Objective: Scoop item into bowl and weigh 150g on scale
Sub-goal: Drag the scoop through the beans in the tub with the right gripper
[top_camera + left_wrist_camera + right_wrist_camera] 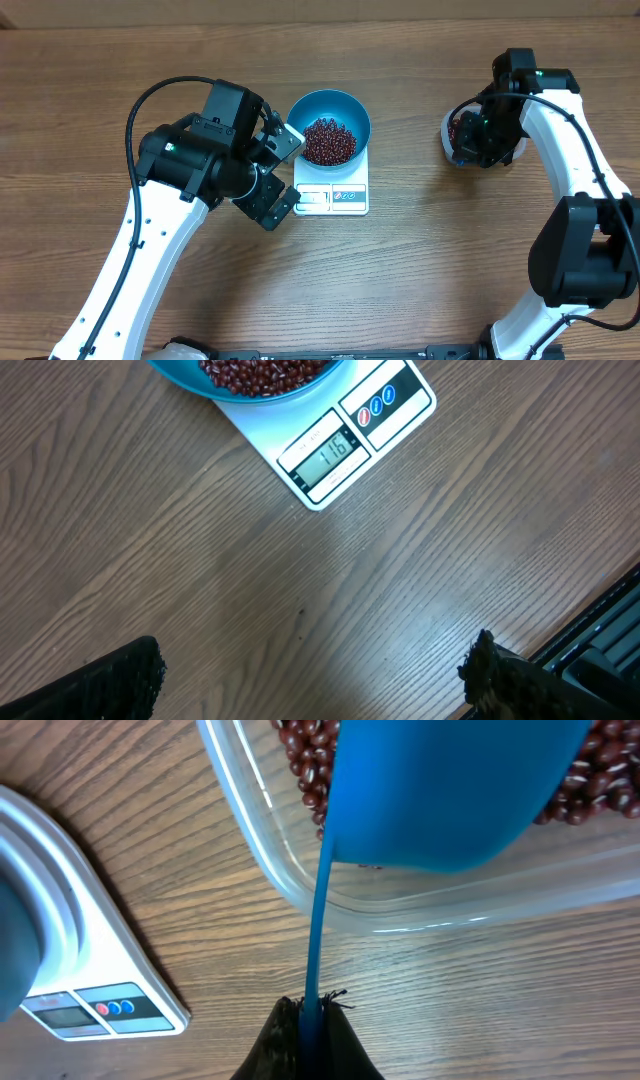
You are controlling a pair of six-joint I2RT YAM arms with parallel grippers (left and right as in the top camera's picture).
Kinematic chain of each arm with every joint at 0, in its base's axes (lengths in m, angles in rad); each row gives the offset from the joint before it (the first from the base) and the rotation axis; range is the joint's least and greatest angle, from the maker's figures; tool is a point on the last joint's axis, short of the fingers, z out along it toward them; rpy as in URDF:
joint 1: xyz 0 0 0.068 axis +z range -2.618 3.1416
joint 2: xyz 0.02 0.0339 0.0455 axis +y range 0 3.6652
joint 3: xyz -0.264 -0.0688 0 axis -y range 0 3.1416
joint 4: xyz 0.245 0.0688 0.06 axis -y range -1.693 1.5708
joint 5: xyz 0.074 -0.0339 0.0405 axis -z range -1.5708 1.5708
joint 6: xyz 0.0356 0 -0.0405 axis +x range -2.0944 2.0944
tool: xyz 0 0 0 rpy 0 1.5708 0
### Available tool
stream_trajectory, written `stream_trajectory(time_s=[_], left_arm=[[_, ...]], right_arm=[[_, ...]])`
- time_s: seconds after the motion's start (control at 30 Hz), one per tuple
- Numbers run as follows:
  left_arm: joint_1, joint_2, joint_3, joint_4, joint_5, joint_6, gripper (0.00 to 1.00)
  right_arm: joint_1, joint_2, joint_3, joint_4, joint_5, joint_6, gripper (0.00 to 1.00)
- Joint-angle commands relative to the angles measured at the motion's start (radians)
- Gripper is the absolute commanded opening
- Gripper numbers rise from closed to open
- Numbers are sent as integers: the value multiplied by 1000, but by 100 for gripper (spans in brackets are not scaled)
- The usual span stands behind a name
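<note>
The bright blue bowl (345,101) stands on the white scale (350,196) and holds a heap of dark red-brown beans (328,141). My left gripper (283,176) hangs open just left of the scale, nothing between its fingers. In the left wrist view the scale (395,405) shows its lit display, with the bowl (190,378) and beans (262,370) at the top edge. My right gripper (312,1020) is shut on the thin handle of a small blue scoop (450,790). The scoop's cup sits in a clear tub (300,895) over more beans (305,760).
The clear tub (447,135) sits at the right of the wooden table, mostly under my right wrist. The scale (90,960) lies to the tub's left. A dark rail (600,645) runs along the table's near edge.
</note>
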Motion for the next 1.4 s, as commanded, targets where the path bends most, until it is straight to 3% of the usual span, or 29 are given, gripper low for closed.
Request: stream_trajectory(time_s=[0.0,0.33,0.6,1.07,1.37], left_arm=[[5,-13,-3,1,15,23,100],[5,-13,-3,1,15,23,100],[5,-13,-3,1,15,23,100],[5,-13,-3,1,15,23,99],[5,-13,-3,1,15,23,99]], right_arm=[[3,-37,25,10,-54,-44,4],[-47,-37,26,18,-63,-43,4],[-91,-37,28,17,-196,-149,4],[-159,-38,29,11,-200,-159,4],[-201,-38,29,11,-296,-262,4]])
